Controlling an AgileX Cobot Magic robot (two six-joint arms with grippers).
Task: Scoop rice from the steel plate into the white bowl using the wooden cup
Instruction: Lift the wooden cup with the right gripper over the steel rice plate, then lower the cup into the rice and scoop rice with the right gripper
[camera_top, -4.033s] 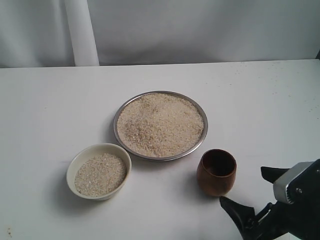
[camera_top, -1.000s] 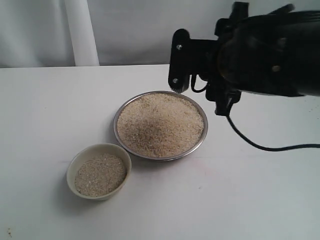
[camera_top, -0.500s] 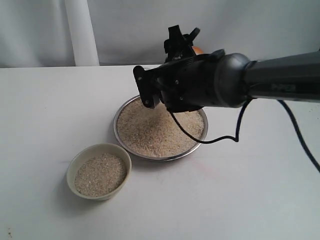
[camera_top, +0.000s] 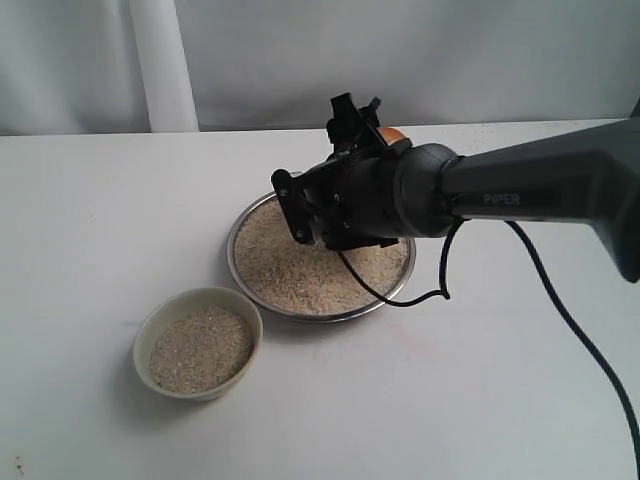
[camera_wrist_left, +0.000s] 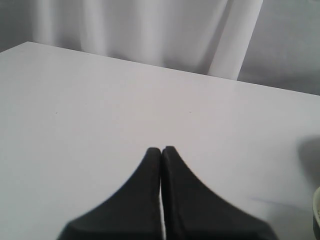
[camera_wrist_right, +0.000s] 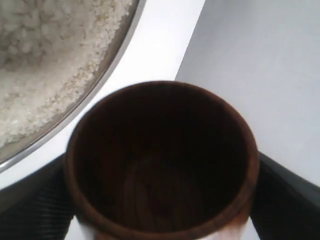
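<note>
While the right arm (camera_top: 520, 195) reaches in from the right edge of the exterior view toward the middle, the right gripper (camera_top: 356, 118) stands over the far rim of the plate (camera_top: 300, 312), a little above the centre of the frame. This gripper is clamped on the cup (camera_wrist_right: 160, 160). In the right wrist view its 2 black fingers (camera_wrist_right: 32, 210) press on opposite sides of the cup, and the mouth of the cup faces the camera. The inside is dark, and I see no grains in it. In that view the cup is beside the metal rim, over the white table (camera_top: 100, 200); I cannot tell if it touches the plate.

In the exterior view only a small orange-brown part of the cup shows, just right of the fingers. The rice (camera_top: 290, 270) fills the plate almost to the rim, and the wrist of the arm hides its upper right part. A black cable (camera_top: 440, 285) hangs from the arm in a loop near the right rim of the plate.

The bowl (camera_top: 150, 322) sits in the lower left of the frame, near the plate but apart from it, and it holds a flat layer of rice.

The left gripper (camera_wrist_left: 161, 152) shows only in the left wrist view. Its 2 fingers are pressed together with nothing between them, above the bare table.
</note>
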